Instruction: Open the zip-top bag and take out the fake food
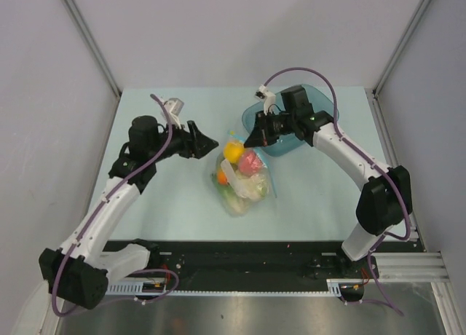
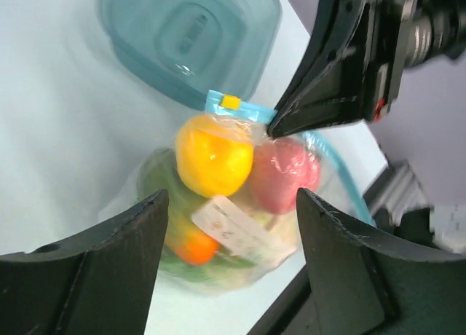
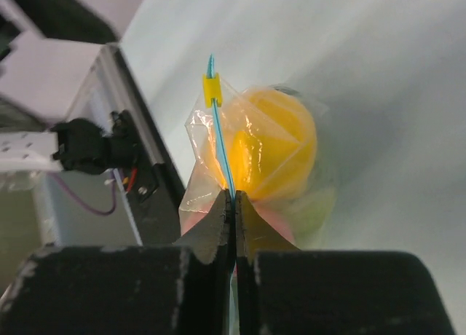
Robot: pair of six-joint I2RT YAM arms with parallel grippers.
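Right tool point(image 3: 233, 196) is clamped on the bag point(image 1: 247, 186) strip point(image 3: 222, 146); I would bring my spread left tool point(image 2: 229, 204) onto the yellow slider point(image 2: 231, 102), pulling gently.

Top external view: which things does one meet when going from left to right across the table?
left tool → zip-top bag → teal tray

A pale green table point(image 1: 313, 196) sits between plain grey walls point(image 1: 240, 29), seemingly framed by aluminium rails point(image 1: 87, 36).
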